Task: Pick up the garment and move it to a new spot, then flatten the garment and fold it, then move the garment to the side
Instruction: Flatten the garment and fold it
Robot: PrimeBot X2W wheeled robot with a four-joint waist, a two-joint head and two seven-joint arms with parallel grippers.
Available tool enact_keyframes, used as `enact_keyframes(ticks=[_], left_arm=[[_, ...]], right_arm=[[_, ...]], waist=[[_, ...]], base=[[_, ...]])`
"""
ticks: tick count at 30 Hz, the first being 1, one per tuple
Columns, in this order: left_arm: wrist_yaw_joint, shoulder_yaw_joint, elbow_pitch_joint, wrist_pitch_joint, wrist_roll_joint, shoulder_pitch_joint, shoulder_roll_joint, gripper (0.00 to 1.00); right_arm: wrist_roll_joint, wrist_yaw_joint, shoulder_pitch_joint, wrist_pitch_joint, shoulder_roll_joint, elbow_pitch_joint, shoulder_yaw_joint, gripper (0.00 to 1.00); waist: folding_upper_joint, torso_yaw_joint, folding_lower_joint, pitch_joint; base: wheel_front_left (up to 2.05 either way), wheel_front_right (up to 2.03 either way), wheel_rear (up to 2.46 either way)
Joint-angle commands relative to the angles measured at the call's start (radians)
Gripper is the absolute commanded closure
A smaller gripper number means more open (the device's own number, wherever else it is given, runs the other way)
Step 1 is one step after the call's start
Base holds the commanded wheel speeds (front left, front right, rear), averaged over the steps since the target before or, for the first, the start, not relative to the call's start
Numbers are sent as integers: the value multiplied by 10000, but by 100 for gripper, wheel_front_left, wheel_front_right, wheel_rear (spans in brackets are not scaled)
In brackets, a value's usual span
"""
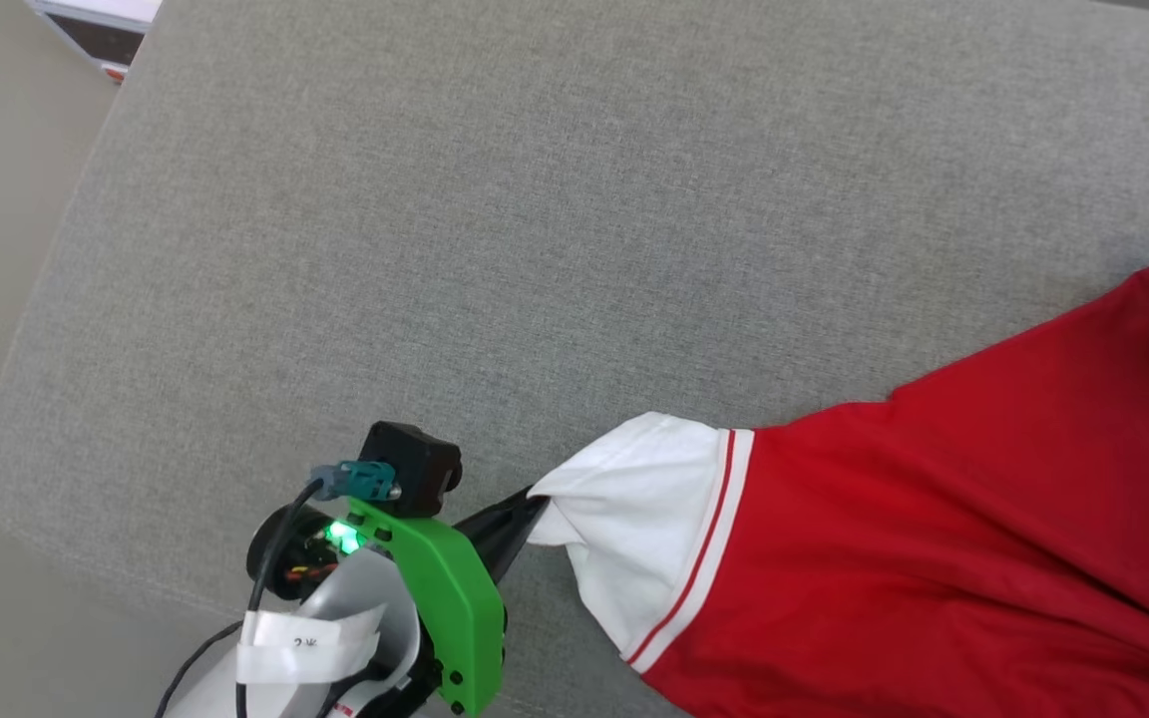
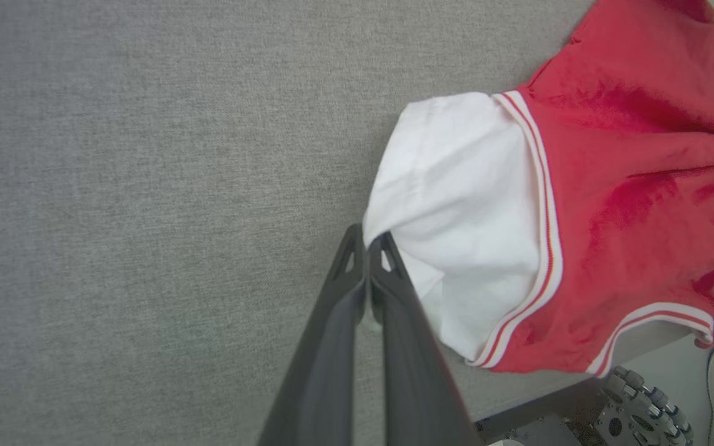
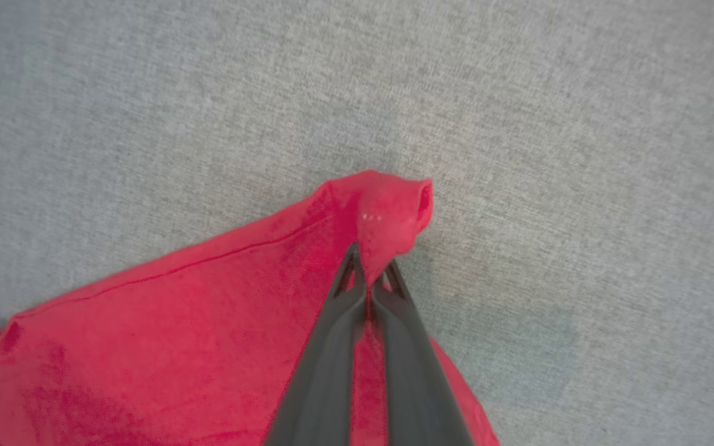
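Head view is showing the soft, likely light red jersey T-shirt with white sleeves [image 1: 934,519] lying limp on the grey fabric surface [image 1: 535,199], the left gripper's [image 2: 366,238] fingers clamping its sleeve hem and the right gripper's [image 3: 369,266] fingers clamping a red corner.

Red, white-sleeved garment [image 1: 934,519]; grey surface [image 1: 535,199]

Soft matt cloth on garment [image 1: 934,538], red part faintly plush. Cushion [image 1: 535,199] coarse grey weave. Left gripper [image 2: 368,234] fingers [image 2: 332,359] dark matt plastic; green bracket [image 1: 450,598] glossy plastic.
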Motion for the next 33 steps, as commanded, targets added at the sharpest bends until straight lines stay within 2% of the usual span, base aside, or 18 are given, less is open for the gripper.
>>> enact_keyframes(ticks=[1, 11, 22, 25, 33], left_arm=[[84, 104, -10, -104, 81, -130, 107, 100], [523, 1062, -460, -479, 396, -384, 792, 100], [914, 1941, -1355, -490, 500, -555, 1476, 100], [1087, 2179, -1543, -786, 979, -781, 1661, 100], [1235, 2541, -1951, -1622, 1484, -1306, 1591, 100]], right_arm=[[205, -9, 178, -257, -87, 55, 86, 100], [1200, -9, 625, -2193, -649, -335, 191, 100], [1868, -9, 1426, -3293, -838, -1664, -193, 100], [1964, -9, 1682, -3605, -862, -2023, -292, 100], [2154, -9, 2245, -4574, -845, -3254, -774, 100]], waist=[[0, -334, 0, -511], [0, -1266, 0, -1986], [0, -2205, 0, -2856], [0, -2371, 0, -3030], [0, -2677, 0, -3493]], base=[[0, 0, 0], [0, 0, 0], [0, 0, 0], [0, 0, 0], [0, 0, 0]])
